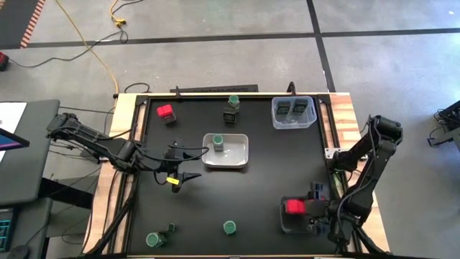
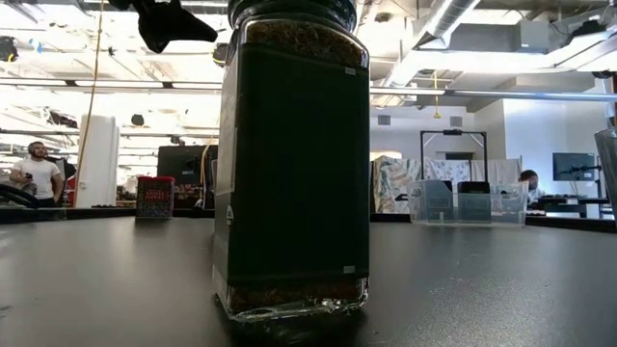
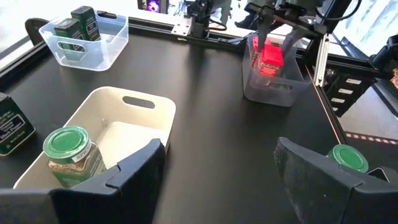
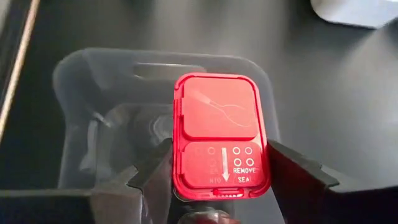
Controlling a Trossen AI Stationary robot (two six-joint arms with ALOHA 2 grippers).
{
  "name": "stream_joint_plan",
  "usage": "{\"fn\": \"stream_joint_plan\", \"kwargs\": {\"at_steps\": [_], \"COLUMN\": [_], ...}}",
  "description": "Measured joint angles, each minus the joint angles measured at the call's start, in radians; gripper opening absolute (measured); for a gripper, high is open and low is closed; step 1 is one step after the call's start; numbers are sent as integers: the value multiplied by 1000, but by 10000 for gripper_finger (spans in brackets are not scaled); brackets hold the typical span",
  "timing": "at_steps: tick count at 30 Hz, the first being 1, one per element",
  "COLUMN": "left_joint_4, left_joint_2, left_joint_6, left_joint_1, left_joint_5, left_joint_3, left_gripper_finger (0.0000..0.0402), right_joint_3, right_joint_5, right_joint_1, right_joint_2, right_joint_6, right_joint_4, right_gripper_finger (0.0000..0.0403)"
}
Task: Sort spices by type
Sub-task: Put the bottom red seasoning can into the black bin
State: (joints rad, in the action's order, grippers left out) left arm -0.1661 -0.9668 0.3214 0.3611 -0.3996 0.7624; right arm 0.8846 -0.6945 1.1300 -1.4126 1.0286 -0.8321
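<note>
Covering table [image 1: 244, 194]: black mat; concrete floor [image 1: 215, 21] beyond.

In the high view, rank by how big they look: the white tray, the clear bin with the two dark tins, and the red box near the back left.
1. White tray
2. Clear bin, only slightly smaller
3. Red box, clearly smallest

grey concrete floor [image 1: 215, 21] crossed by a yellow cable [image 1: 97, 50]; bright ceiling lights [image 2: 58, 72] beyond.
</note>
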Motion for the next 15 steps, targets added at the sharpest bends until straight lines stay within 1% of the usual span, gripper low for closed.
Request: {"fn": "stream_joint_plan", "kwargs": {"at_steps": [4, 13, 15], "left_joint_4": [0, 0, 0], "left_joint_2": [0, 0, 0], "left_joint_6": [-3, -10, -10], "left_joint_1": [0, 0, 0], "left_joint_5": [-2, -2, -2], "left_joint_3": [0, 0, 0], "left_gripper_finger": [290, 290, 290], "right_joint_3": [-33, -49, -49], "right_joint_5": [-1, -8, 8], "right_joint_1": [-7, -20, -21], "right_joint_2": [11, 14, 14], "right_joint_6": [-16, -66, -66], "right_joint_4": [68, 73, 74], "right_gripper_finger": [249, 249, 249]}}
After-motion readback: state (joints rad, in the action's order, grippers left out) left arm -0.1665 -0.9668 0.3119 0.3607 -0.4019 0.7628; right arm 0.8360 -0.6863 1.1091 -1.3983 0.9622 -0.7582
